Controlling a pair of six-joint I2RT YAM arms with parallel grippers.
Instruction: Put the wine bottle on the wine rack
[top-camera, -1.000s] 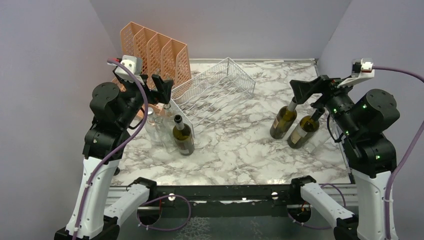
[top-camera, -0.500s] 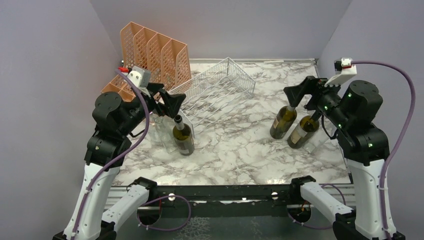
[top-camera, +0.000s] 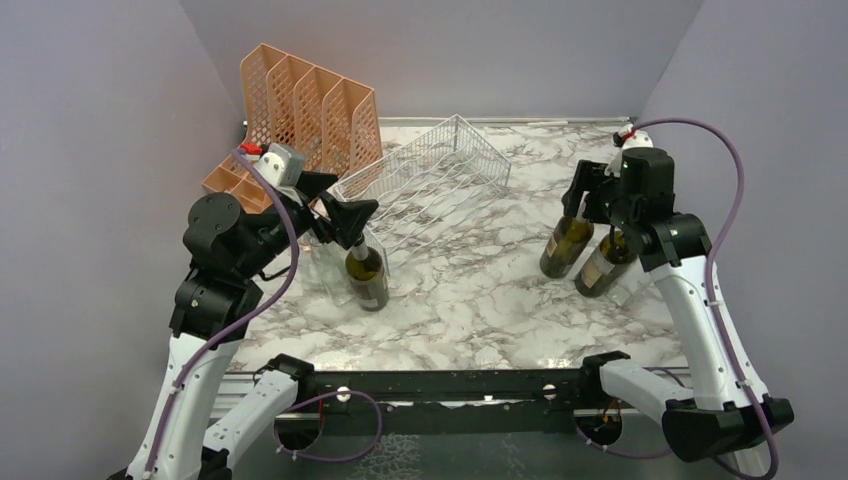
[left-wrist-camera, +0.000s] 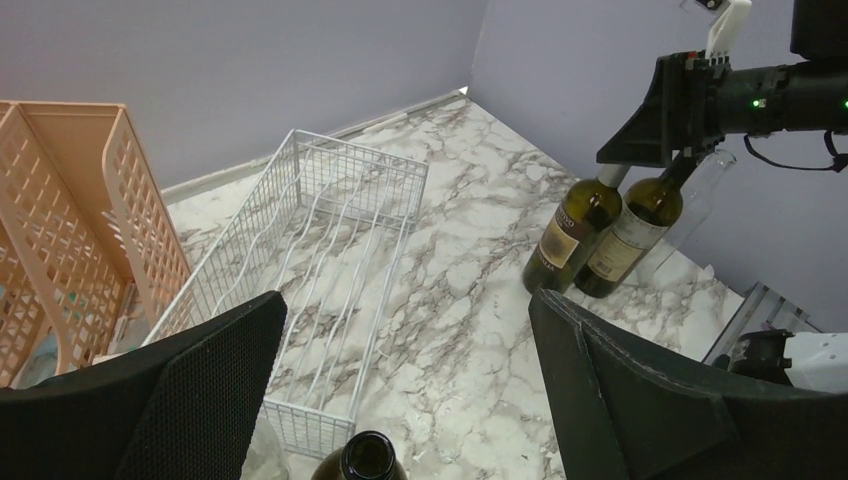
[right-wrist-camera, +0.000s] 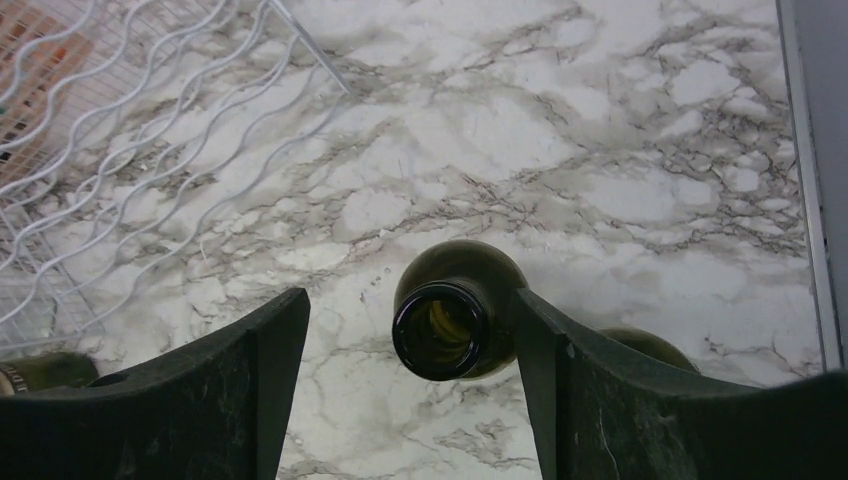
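The white wire wine rack (top-camera: 425, 175) lies tilted at the back middle of the marble table and holds no bottles; it also shows in the left wrist view (left-wrist-camera: 320, 240) and the right wrist view (right-wrist-camera: 100, 120). One dark wine bottle (top-camera: 366, 275) stands upright at the left. Two more (top-camera: 566, 243) (top-camera: 605, 262) stand at the right. My left gripper (top-camera: 345, 215) is open, just above and behind the left bottle's mouth (left-wrist-camera: 367, 458). My right gripper (top-camera: 588, 195) is open and points down around the neck of a right bottle (right-wrist-camera: 443, 328).
An orange perforated file organizer (top-camera: 310, 100) stands at the back left against the wall. Clear glass bottles stand beside the left wine bottle (top-camera: 315, 255) and at the far right (top-camera: 640, 280). Purple walls close in the table on three sides.
My right arm has swung forward and down, so its gripper now points down over the right bottle's neck. My left gripper has moved right and down towards the left bottle's mouth.
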